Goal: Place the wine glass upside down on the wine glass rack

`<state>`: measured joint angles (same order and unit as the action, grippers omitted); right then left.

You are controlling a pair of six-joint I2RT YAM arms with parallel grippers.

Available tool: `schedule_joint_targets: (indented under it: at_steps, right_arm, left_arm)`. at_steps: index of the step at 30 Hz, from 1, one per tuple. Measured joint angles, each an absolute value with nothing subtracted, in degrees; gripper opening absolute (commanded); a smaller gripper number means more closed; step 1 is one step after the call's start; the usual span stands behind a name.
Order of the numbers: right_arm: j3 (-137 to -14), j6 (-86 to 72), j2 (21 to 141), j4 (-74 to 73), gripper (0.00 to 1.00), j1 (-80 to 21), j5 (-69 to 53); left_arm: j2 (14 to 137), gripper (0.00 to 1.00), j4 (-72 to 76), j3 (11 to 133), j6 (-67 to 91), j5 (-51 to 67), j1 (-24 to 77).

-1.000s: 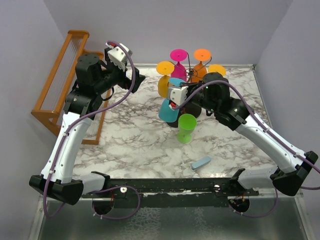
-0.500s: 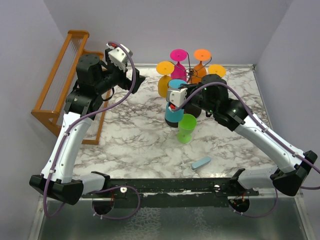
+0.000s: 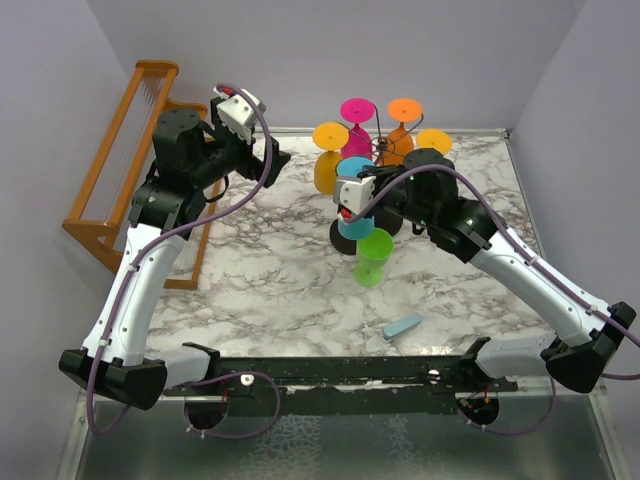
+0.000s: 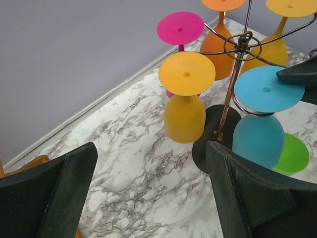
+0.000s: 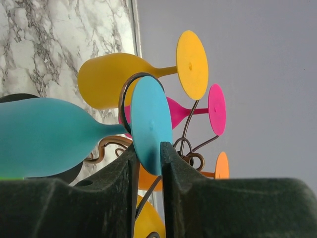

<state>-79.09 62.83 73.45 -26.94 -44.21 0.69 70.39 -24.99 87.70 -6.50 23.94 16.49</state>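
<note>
We see a frosted blue wine glass [image 4: 258, 141] hanging upside down. Its flat round foot is on top, caught in a wire loop, and its bowl points straight down. It hangs on the near left side of the wine glass rack [image 4: 229, 94]. The rack is a thin dark wire tree with a twisted stem, curled spreading arms and a flat black oval base, standing upright at the far middle of the scene.

Inverted wine glass [image 4: 258, 141] on wine glass rack [image 4: 210, 134], second glass [image 3: 373, 255] just before it.
</note>
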Motion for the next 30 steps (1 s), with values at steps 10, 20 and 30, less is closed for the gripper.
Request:
schedule_joint_targets:
  at_steps: [10, 20, 30]
  right_arm:
    - [-79.09, 62.83, 73.17, -27.59, 0.38, -44.21, 0.80]
    - [-79.13, 62.00, 71.96, -30.52, 0.54, -44.21, 0.58]
    - [-81.54, 59.75, 69.47, -35.97, 0.56, -43.00, -5.37]
  left_arm:
    - [70.39, 0.94, -24.97, 87.68, -6.63, 23.94, 16.49]
    - [70.39, 0.94, -24.73, 86.65, -6.63, 23.94, 16.49]
    - [70.39, 0.94, -24.10, 85.01, -6.63, 23.92, 16.49]
